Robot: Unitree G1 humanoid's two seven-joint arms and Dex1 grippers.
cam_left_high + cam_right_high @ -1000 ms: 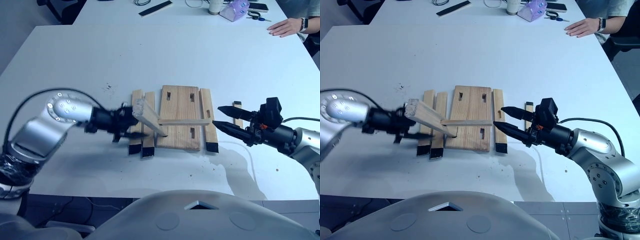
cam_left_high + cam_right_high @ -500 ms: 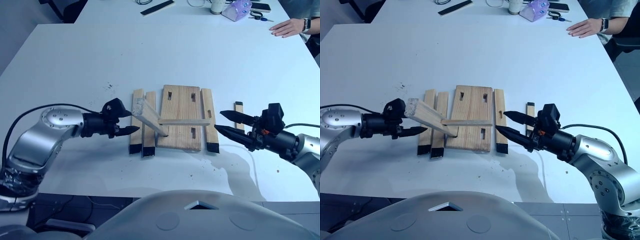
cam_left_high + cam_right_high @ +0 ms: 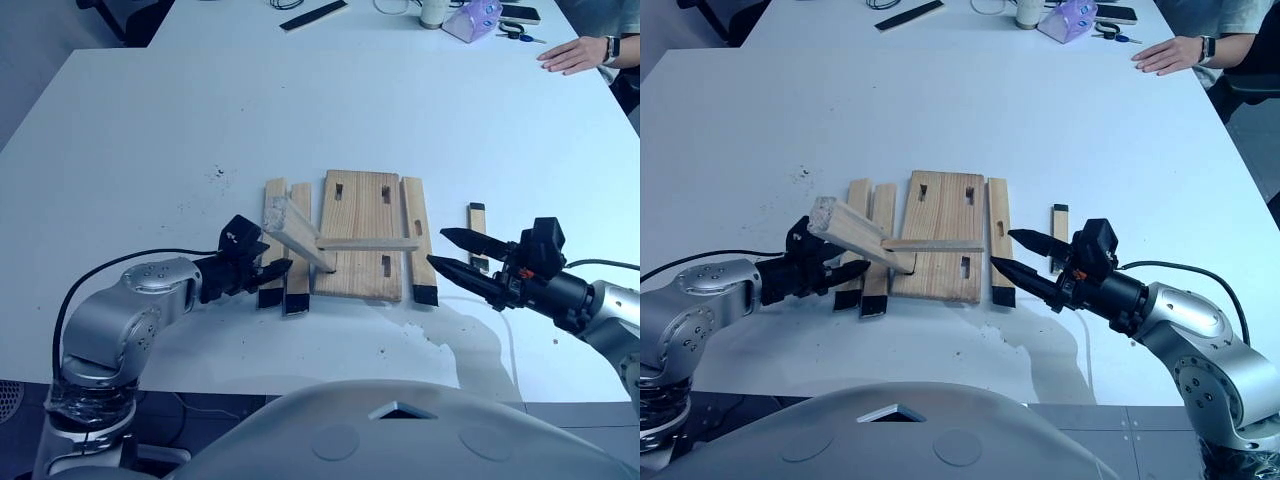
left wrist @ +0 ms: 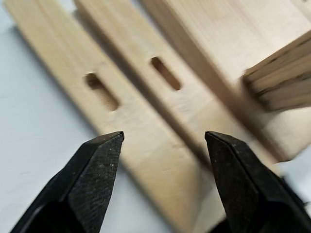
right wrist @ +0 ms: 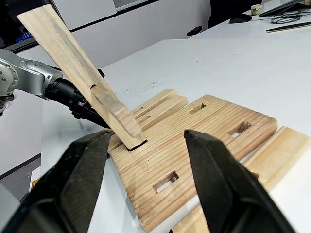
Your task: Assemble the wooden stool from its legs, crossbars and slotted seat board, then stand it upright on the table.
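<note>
The seat board [image 3: 360, 210] lies flat mid-surface, toward the near edge, with three open slots showing. One leg [image 3: 295, 232] leans in its near-left slot, and a thin crossbar [image 3: 370, 243] rests across the board. It looks like light, stiff wood, so I'd grip each leg mid-length. Two flat legs [image 3: 300, 192] lie left of the board, a fourth leg [image 3: 415, 230] lies right, and a short crossbar [image 3: 477, 225] lies beyond. My left gripper [image 3: 280, 270] and right gripper [image 3: 437, 246] have their fingers spread wide and empty, near those legs' near ends.

slotted seat board [image 3: 362, 212] lies flat, one leg [image 3: 292, 230] tilted in its slot, other legs [image 3: 413, 215] flat alongside.
</note>
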